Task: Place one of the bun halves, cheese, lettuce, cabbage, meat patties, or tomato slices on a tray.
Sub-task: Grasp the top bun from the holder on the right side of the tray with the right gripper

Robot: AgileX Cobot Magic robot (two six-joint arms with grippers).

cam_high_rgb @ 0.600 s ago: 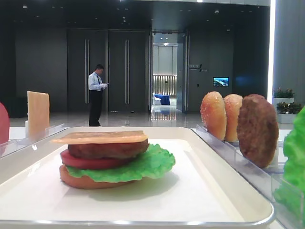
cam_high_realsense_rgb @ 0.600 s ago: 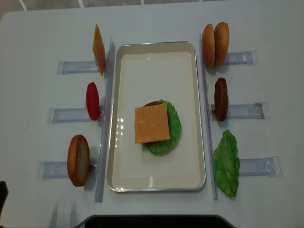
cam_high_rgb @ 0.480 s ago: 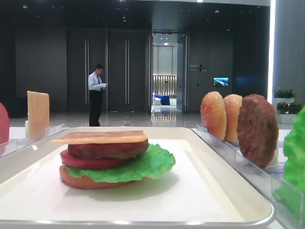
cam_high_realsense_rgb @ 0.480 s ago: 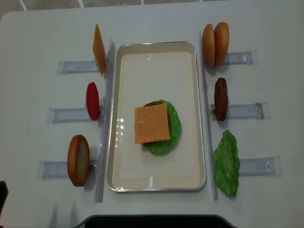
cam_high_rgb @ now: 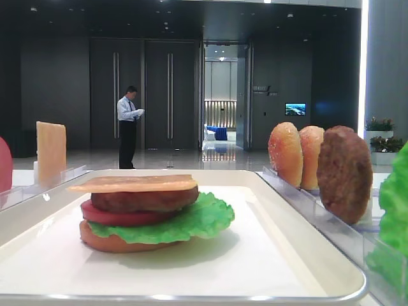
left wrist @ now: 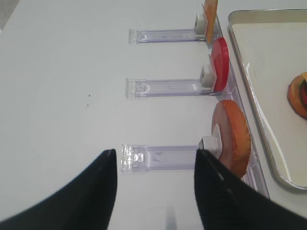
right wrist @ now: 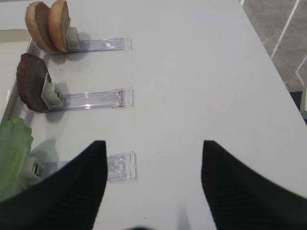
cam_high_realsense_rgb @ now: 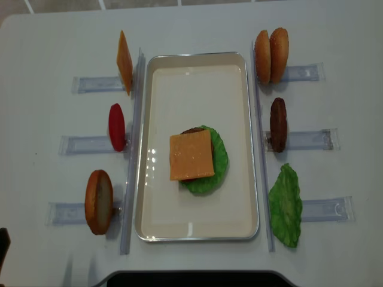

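While both grippers, left gripper (left wrist: 154, 191) and right gripper (right wrist: 153, 184), hover spread and empty off the white rimmed tray's (cam_high_realsense_rgb: 197, 233) long sides, I'd worry: grabbing the domed speckled bun tops (cam_high_realsense_rgb: 270, 55) by its far right corner could drag their clear rack (cam_high_realsense_rgb: 302, 73) or topple the cheese-topped burger stack (cam_high_realsense_rgb: 192, 156) mid-tray.

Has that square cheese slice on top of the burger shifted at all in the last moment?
No. In the overhead view the cheese slice sits in the same spot in the middle of the tray, covering the patty with lettuce showing on its right.
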